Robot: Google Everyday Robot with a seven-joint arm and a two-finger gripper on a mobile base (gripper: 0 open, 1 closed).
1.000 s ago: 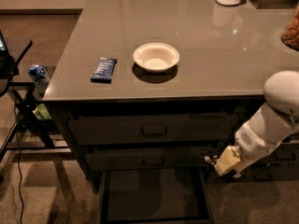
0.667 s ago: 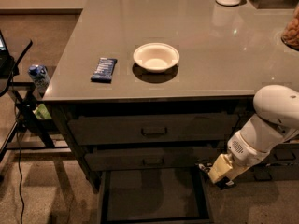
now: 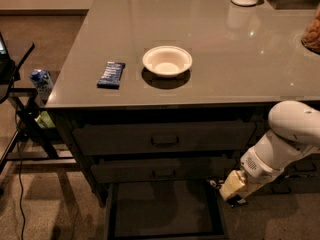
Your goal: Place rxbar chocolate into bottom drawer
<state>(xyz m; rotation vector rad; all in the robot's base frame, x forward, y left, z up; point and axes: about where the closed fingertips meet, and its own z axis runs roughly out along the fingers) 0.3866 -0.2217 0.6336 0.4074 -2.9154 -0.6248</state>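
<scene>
rxbar chocolate (image 3: 215,184) in jaws, beside bottom drawer (image 3: 160,210)

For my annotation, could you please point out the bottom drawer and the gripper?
bottom drawer (image 3: 160,209): camera view, on its bare dark floor.
gripper (image 3: 226,193): camera view, at its tip, by the drawer's right rim.

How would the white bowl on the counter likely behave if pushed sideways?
The white bowl looks thin and shallow, so it is probably light and would likely slide on the glossy countertop rather than tip. Its wide, low shape suggests no rolling. The end effector sits low beside the open bottom drawer.
</scene>
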